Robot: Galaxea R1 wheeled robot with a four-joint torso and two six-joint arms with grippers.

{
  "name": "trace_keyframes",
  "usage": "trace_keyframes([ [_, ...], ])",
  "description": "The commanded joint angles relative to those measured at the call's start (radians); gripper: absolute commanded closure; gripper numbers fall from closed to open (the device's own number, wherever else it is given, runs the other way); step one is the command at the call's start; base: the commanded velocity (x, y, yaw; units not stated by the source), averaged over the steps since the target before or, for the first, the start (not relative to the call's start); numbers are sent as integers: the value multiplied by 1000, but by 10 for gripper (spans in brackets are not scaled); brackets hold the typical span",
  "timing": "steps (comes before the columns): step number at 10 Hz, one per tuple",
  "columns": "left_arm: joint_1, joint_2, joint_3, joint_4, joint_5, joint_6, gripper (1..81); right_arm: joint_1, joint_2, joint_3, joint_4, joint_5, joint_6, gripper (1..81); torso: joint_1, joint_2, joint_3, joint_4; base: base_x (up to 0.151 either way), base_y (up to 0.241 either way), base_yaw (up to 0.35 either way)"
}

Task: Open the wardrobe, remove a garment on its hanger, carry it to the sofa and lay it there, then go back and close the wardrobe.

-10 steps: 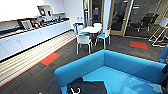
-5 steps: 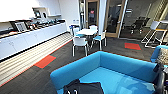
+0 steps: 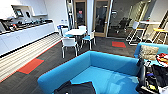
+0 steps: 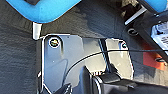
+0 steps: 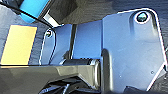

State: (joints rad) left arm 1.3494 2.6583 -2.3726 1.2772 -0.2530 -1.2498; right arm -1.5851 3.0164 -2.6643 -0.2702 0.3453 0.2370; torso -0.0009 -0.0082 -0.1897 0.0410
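Garment (image 3: 76, 88) lies dark and crumpled on the seat of the blue sofa (image 3: 105, 75), at about 6 o'clock in the head view, so the laying step looks done; returning to close the wardrobe remains. Whether either arm's jaws are open cannot be told.

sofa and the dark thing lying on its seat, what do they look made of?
Sofa: looks like bright blue woven upholstery over padding; matte, with thick rounded arms and soft edges. Fabric rather than leather, as far as the look tells.
Garment: soft black cloth, likely a knit; it lies crumpled in folds at the seat's front edge, with no shine.
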Motion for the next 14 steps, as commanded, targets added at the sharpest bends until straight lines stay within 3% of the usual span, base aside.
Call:
trace_keyframes([
  [1,-2,46,-70,21,-15,9,10,21,5,-2,2,-42,4,10,1,0,0,3,0,0,0],
  [2,0,52,-70,21,-15,9,10,24,5,-2,2,-48,4,10,1,0,0,-13,0,0,0],
  [3,4,59,-71,21,-15,9,10,26,5,-2,2,-52,2,10,1,0,0,-16,0,0,0],
  [11,18,161,-211,37,-15,12,10,18,11,-12,2,-58,2,10,1,0,0,-16,0,0,0],
  [14,18,169,-211,40,-15,12,10,13,12,-25,2,-69,1,10,1,0,0,-16,-71,0,0],
])
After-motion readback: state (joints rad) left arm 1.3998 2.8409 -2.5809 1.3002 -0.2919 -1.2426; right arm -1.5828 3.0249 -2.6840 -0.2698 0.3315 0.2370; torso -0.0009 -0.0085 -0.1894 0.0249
